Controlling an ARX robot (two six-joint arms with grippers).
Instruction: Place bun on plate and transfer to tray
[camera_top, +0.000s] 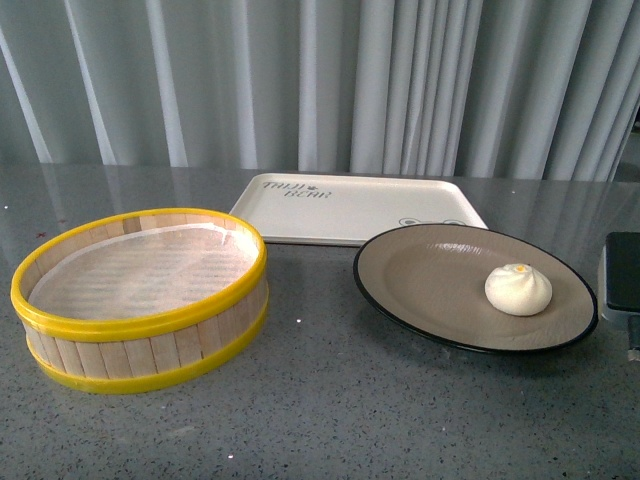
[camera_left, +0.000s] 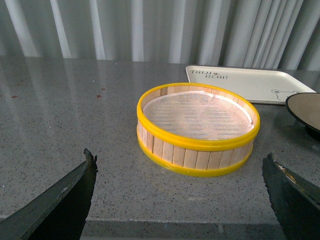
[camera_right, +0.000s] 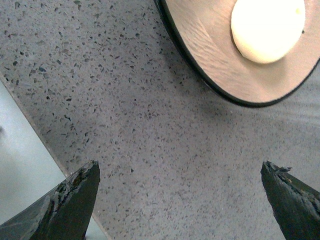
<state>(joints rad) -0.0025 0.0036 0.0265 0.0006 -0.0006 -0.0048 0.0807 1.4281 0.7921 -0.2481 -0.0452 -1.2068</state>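
tray (camera_left: 252, 89) carried dark two-line lettering (camera_left: 210, 75) near one corner, lower line read "BEAR", upper line was illegible

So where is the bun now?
In the front view the bun sits on the right half of the plate, on the right side of the table; the tray lies just behind the plate and the steamer basket to its left.
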